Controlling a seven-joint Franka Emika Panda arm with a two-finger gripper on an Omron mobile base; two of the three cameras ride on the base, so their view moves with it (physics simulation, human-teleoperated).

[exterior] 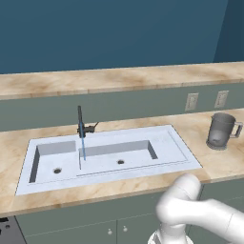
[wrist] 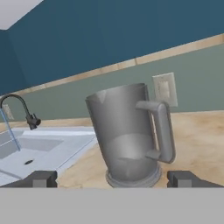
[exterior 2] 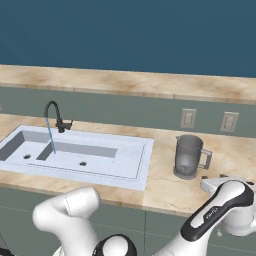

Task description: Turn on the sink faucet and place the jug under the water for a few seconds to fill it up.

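The water (exterior: 83,147) is running — a thin blue line falls from the sink faucet (exterior: 80,121) into the sink (exterior: 164,143), landing close by the divider between the two basins; so the first half of the job looks done, and what's in hand now is fetching the jug (exterior 2: 188,157).

The jug stands upright on the counter (exterior 2: 165,187) to the right of the sink, well apart from the stream, with two wall outlets (exterior 2: 188,118) behind it; its loop handle points away from the sink (to the right, from where the arm stands). It looks empty, though through that smoky wall I wouldn't swear to it.

The gripper (wrist: 113,178) sits low and just in front of the jug, at about the height of its base; the two fingertips (wrist: 41,178) stand spread wide, one off to either side of the jug's foot, touching nothing — the hand is released and holds nothing yet.

The next move, I'd judge, calls for pushing forward until the fingers bracket the body, then closing firmly; the body is wide for those jaws, so the handle may be the surer hold. After that it's a lift and a long carry leftward over the rim, keeping the jug upright, to set its mouth under the stream; a glancing bump on the approach could easily tip it.
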